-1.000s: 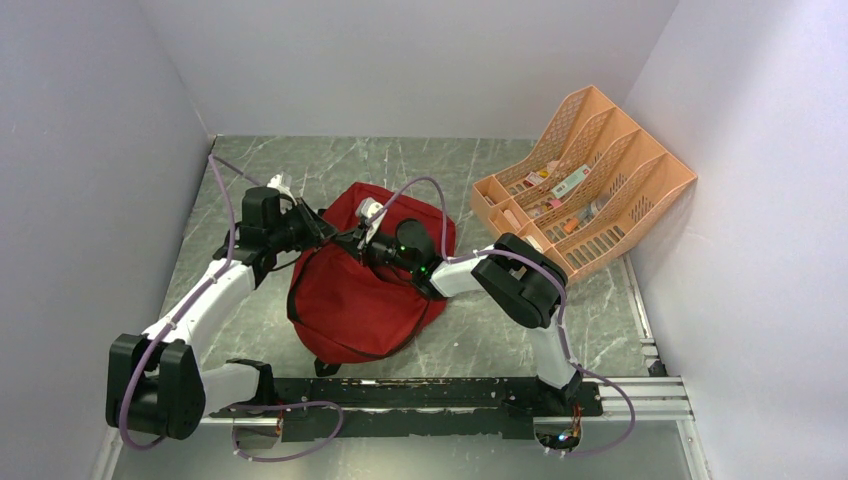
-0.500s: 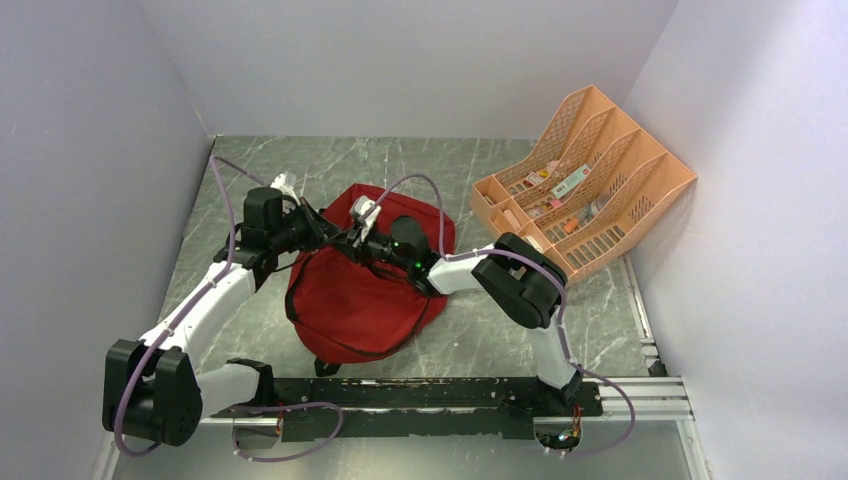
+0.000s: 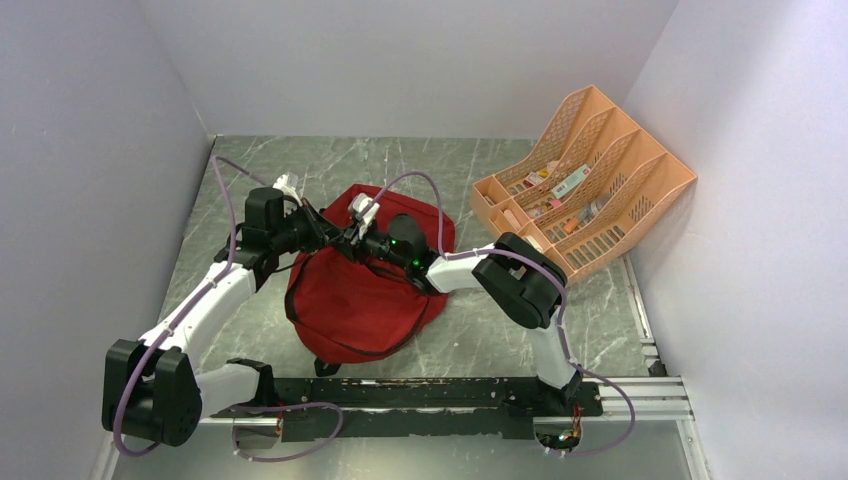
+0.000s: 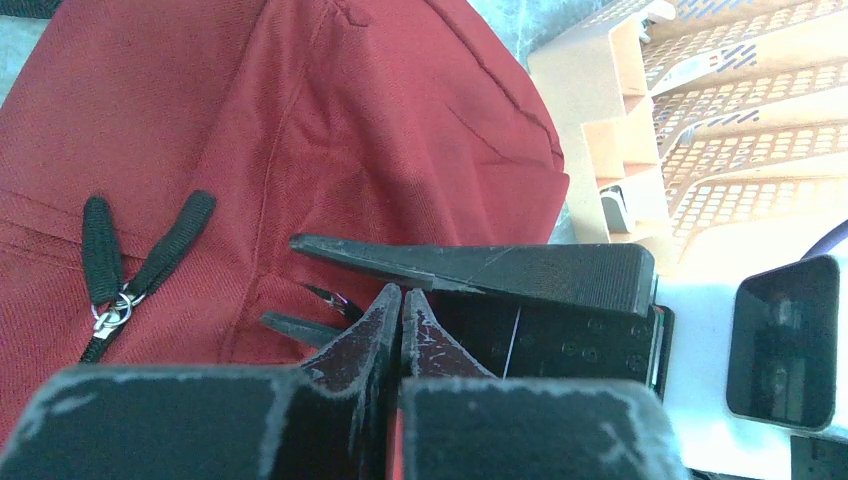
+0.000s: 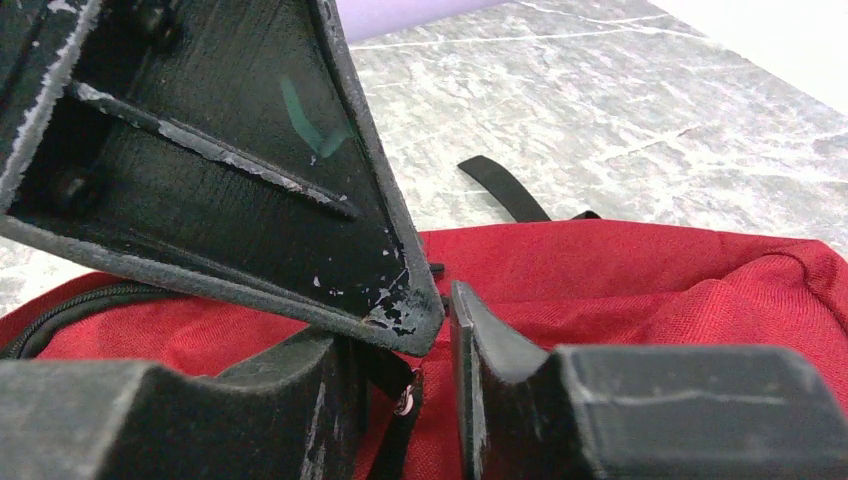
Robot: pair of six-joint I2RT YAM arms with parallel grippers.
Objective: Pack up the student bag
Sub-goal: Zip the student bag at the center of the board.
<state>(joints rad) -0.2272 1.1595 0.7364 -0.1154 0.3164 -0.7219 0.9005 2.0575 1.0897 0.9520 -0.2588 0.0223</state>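
The student bag [image 3: 360, 295], a dark-red backpack, lies in the middle of the table; it also shows in the left wrist view [image 4: 300, 130] and the right wrist view [image 5: 650, 270]. Both grippers meet at its upper left edge. My left gripper [image 3: 328, 232] is shut, with the end of a black zipper pull between its fingers [image 4: 401, 292]. My right gripper [image 3: 352, 238] is slightly open right beside it [image 5: 410, 350]. This black zipper pull with a metal ring [image 5: 405, 400] hangs in the gap between the right fingers. Two more black zipper pulls [image 4: 120, 290] lie on the bag's front.
A peach mesh desk organiser [image 3: 590, 190] with several small items stands at the back right against the wall; it also shows in the left wrist view [image 4: 720, 120]. A black strap [image 5: 505, 190] lies on the marble table beyond the bag. Walls close in left, back and right.
The right gripper has slid a little left and away along the bag's top, closer to the left gripper. The bag's upper left edge has shifted slightly left with them.
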